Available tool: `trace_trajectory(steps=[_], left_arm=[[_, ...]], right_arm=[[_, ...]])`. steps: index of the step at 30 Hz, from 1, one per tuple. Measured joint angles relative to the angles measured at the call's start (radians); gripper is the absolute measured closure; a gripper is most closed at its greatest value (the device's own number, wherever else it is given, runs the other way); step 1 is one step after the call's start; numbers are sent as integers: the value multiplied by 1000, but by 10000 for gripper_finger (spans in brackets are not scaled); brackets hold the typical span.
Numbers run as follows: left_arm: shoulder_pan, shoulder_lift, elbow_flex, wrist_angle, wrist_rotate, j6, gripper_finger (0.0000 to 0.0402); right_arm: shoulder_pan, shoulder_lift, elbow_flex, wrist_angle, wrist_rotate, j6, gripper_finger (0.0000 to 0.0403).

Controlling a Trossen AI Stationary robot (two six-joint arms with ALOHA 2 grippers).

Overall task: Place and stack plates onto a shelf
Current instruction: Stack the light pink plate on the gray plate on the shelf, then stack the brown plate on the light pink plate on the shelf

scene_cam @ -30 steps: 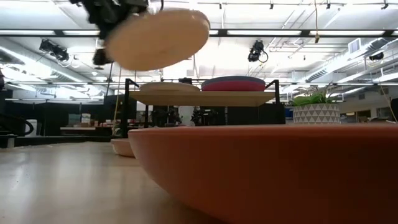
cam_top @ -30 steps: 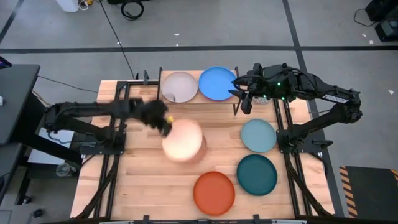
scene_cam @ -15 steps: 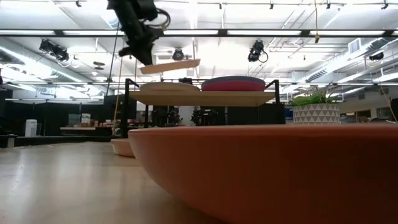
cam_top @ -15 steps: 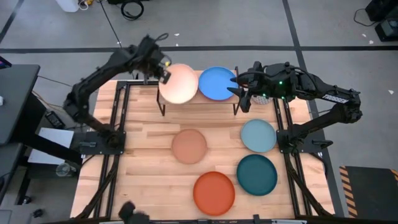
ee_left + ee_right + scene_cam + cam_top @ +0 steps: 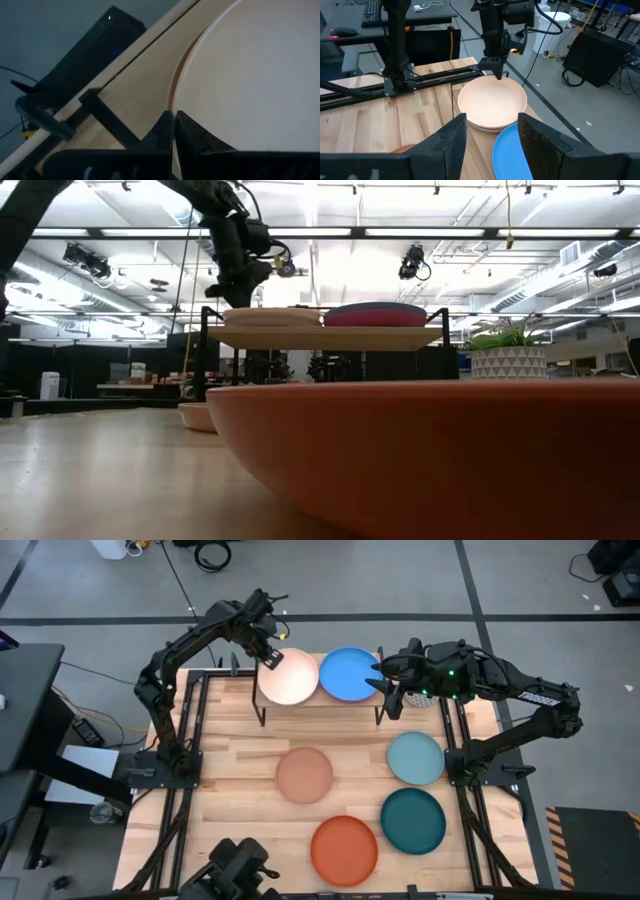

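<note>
High view shows the left gripper [image 5: 270, 657] clamped on the cream plate's [image 5: 290, 678] rim atop the shelf [image 5: 262, 700]; right gripper [image 5: 392, 692], fingers apart, hovers beside the bright blue plate [image 5: 348, 673].

Left hand [image 5: 268, 657] extended far forward, fingers pinched together; right hand [image 5: 388, 700] hovering, fingers spread apart.

Cream plate [image 5: 288, 677], bright blue plate [image 5: 348, 674]
</note>
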State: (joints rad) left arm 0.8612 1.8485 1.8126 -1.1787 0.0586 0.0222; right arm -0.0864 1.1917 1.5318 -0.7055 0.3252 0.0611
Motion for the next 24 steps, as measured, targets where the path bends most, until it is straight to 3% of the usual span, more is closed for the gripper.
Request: trace_trajectory(steps=[4,11,15,19,24], left_arm=[[-1,0,0,1,0,8,373],[-1,-22,0,1,19,18,264],[-25,-92,0,37,101,122,231],[-146,-184,2,34,203,303,233],[-371,-231,2,-24,216,414,246]], right_arm=[[0,0,0,0,0,0,220],[0,0,0,0,0,-1,220],[0,0,0,-1,0,-1,220],[0,0,-2,-13,0,-1,220],[0,0,-31,-15,-1,25,220]])
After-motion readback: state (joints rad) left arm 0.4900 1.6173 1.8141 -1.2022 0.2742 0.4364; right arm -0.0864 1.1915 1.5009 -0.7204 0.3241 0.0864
